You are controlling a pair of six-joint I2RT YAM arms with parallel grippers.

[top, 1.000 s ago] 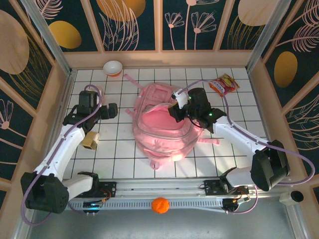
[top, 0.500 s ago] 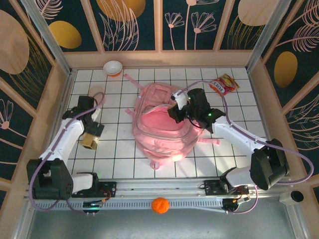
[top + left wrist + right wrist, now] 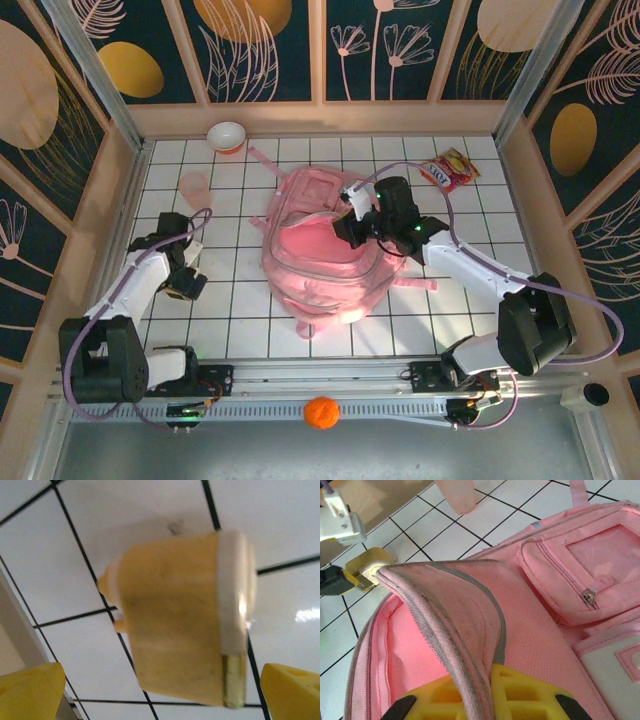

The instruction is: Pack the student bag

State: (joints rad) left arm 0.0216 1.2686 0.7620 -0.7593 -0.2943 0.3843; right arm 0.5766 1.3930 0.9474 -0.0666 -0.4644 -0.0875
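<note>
The big pink fabric student bag [image 3: 320,285] lies flat in the middle of the white tiled table [image 3: 240,320], between my two arms. Its main pocket is unzipped and I can see the pink inside.

I think the bag is soft and floppy. It does not stand up by itself, and the top flap would drop shut if nobody held it. It looks light too, so a hard tug could drag the whole bag over the smooth tiles. The best place to hold it is the thick edge by the zip, because the bumpy zip gives my pads something to bite on. The thin see-through front panels look like a bad place to pinch.

My right gripper [image 3: 480,695] is clenched on just that zip edge. It holds the flap up so the mouth of the bag gapes open.

My left gripper [image 3: 160,692] is spread wide, down low at a small yellow-tan block with a white band and a shiny gold strip [image 3: 180,620]. The block lies on the tiles to the left of the bag, apart from it. One yellow finger [image 3: 30,692] is on each side, and I see no touch yet. The block looks hard and smooth, so I guess it could slip. Its flat sides are the place to squeeze.

Farther off sit a small orange and white bowl [image 3: 227,136], a pale pink cup [image 3: 194,185] and a red and yellow snack packet [image 3: 448,170]. A fuzzy orange ball [image 3: 320,411] rests by the front rail.
</note>
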